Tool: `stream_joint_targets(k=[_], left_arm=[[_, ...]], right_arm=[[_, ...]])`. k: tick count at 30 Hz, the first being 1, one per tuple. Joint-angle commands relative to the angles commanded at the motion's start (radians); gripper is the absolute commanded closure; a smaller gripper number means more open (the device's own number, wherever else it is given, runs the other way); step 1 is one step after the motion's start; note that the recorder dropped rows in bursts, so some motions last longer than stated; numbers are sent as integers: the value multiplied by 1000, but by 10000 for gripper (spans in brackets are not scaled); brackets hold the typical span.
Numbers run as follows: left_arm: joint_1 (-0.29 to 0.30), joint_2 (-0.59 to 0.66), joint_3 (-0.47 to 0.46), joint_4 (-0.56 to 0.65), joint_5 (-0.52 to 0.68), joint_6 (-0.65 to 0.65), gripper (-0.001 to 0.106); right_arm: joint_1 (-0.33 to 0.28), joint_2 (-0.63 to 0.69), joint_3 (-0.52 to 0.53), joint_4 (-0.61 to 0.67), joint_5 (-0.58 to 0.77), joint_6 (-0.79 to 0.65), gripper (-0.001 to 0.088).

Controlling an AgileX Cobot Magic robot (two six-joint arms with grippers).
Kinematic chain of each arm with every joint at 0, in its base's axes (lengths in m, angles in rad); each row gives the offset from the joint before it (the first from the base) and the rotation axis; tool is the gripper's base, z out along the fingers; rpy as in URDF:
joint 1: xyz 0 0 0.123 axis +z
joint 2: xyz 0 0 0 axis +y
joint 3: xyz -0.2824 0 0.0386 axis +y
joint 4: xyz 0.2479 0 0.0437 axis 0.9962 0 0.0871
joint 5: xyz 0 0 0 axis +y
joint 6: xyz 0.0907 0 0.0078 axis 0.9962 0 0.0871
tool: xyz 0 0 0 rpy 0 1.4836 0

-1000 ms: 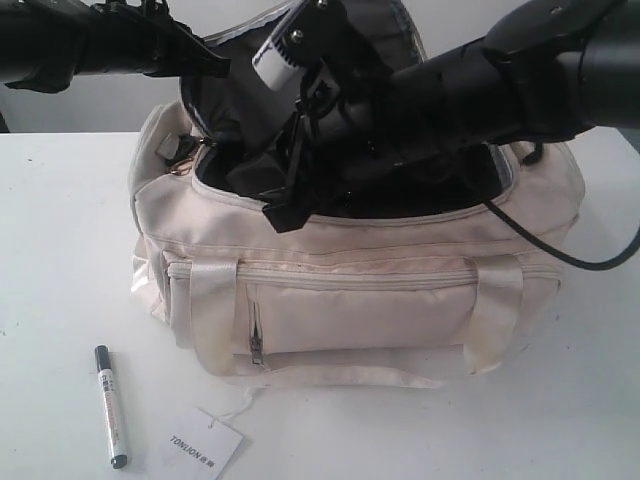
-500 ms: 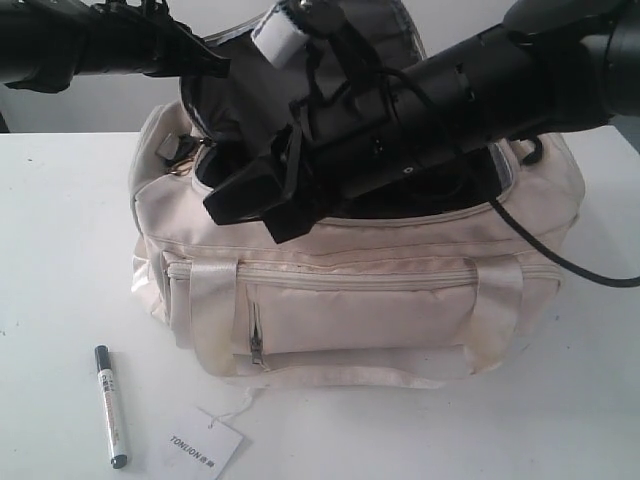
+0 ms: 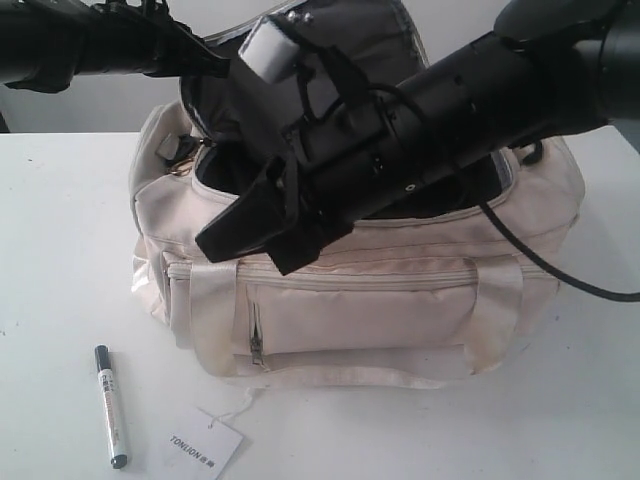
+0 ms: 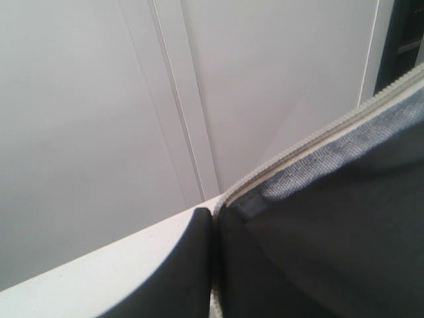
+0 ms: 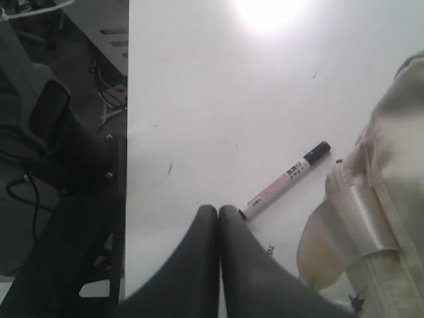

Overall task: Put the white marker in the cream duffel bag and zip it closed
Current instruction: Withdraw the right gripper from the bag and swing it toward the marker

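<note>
White on white: the white marker (image 3: 110,407) lies flat on the counter (image 3: 60,250), out front of the left corner of the cream duffel bag (image 3: 350,300), clear of the fabric and just beside a paper hang tag (image 3: 205,445). It's not in the bag yet. In the exterior view its long axis runs roughly front-to-back w/ a slight tilt, one dark end toward the bag and the other toward the near edge.

The bag's mouth is open, w/ the top flap stood up and the dark lining showing. The left gripper (image 3: 212,60) is at the flap's edge. We see one finger (image 4: 179,278) tight against the lining and the other is hidden, so we read it as pinched on the flap, holding the bag open.

The right gripper (image 3: 240,240) hangs over the bag's front rim, fingers pressed together w/ nothing btwn them, nose aimed down toward the marker's side. In its wrist view the marker lies ahead of the tips, slanting across the fingers' line.

We judge the right arm to be the free one, tho the marker sits on the left arm's side. It'd have to part its fingers, reach across & down, and turn to straddle the barrel crosswise.
</note>
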Motion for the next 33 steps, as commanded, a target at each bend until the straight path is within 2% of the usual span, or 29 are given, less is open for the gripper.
stream_joint_targets(k=[5,15,21,24,28,33], left_arm=[[0,0,0,0,0,0,1053],[0,0,0,0,0,0,1053],[0,0,0,0,0,2,1053],[0,0,0,0,0,2,1053],[0,0,0,0,0,2,1053],[0,0,0,0,0,2,1053]], right_arm=[[51,0,0,-143,-67,172,868],[155,4,-4,-367,-112,481,868],[202,28,-15,-443,-128,606,868],[253,64,-38,-505,-141,680,868],[305,120,-55,-512,-159,723,868],[366,184,-122,-608,-158,841,868]])
